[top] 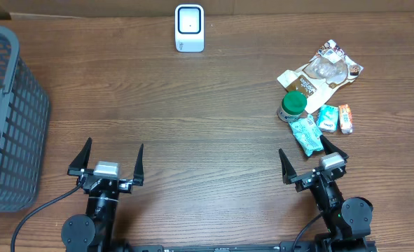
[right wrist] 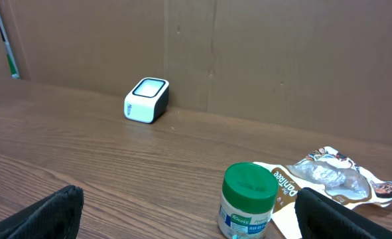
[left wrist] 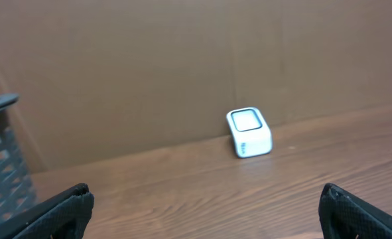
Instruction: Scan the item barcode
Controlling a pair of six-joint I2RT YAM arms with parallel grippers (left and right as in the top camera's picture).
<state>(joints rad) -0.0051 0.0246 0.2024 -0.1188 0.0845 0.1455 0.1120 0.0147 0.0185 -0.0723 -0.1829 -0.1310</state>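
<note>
A brown wood-grain table (top: 207, 140) runs back to a plain cardboard wall. At its far edge stands the barcode scanner (top: 189, 28), a small rounded white box with a pale, dark-rimmed window on its face.

The goods to be scanned lie in a loose cluster at the right:
- a crinkly clear-and-tan snack bag (top: 326, 70)
- a squat jar with a smooth green lid (top: 293, 105), touching the bag's near edge
- a teal foil packet (top: 306, 135)
- a smaller teal sachet (top: 328, 117)
- an orange sachet (top: 345, 117) just beside it

None of them is being held.

A grey plastic basket (top: 3, 119) with a lattice wall stands at the left side of the table, partly cut off by the frame.

Both arms hover well above the near edge. The left gripper (top: 115, 143) has its black tapered fingers spread as wide as they go, with nothing between them and bare wood ahead all the way to the scanner. The right gripper (top: 300, 144) is likewise fully spread and has hold of nothing; the teal foil packet lies just past its fingertips, with the jar beyond.

The middle of the table, between basket and goods, is open wood.
</note>
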